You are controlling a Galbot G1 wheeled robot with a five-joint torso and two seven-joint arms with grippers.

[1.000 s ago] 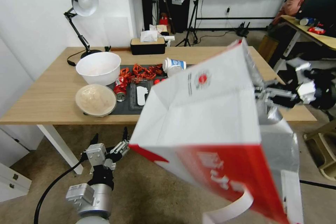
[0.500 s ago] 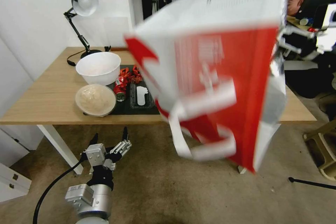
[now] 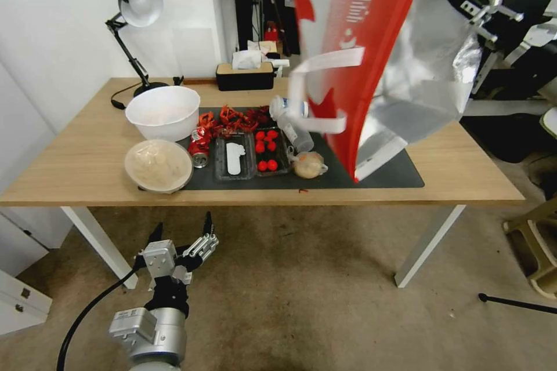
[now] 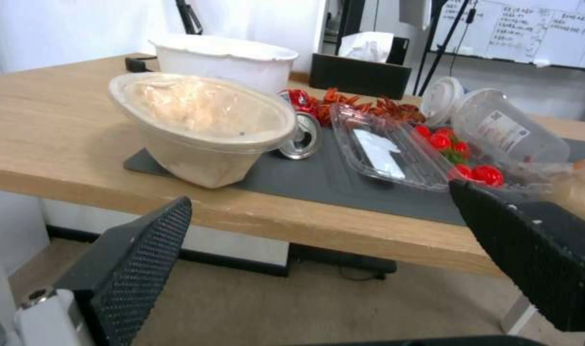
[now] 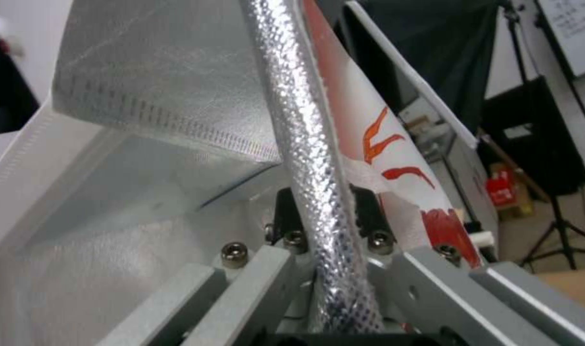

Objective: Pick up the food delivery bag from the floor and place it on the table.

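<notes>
The food delivery bag [image 3: 371, 69] hangs tilted over the right half of the table [image 3: 75, 168], its red face and white strap handles turned toward me and its silver foil lining showing. Its lowest corner is close above the dark grey mat [image 3: 400, 177]; I cannot tell whether it touches. My right gripper [image 3: 481, 11] is high at the right, shut on the bag's foil rim [image 5: 311, 192]. My left gripper [image 3: 181, 232] hovers at about tabletop height before the table's front edge, open and holding nothing, its mesh-padded fingers [image 4: 138, 259] spread wide.
On the mat and tabletop are a white bowl [image 3: 163, 111], a covered bowl [image 3: 158, 165], a can [image 3: 199, 148], clear trays with tomatoes [image 3: 267, 151], a tipped cup [image 3: 288, 109], a bagged bun [image 3: 308, 164], a tissue box [image 3: 245, 76] and a lamp [image 3: 136, 6].
The bag has swung up from low in front of the table to high at the right above the mat, uncovering the trays. The right gripper rose with it. The left arm stayed put.
</notes>
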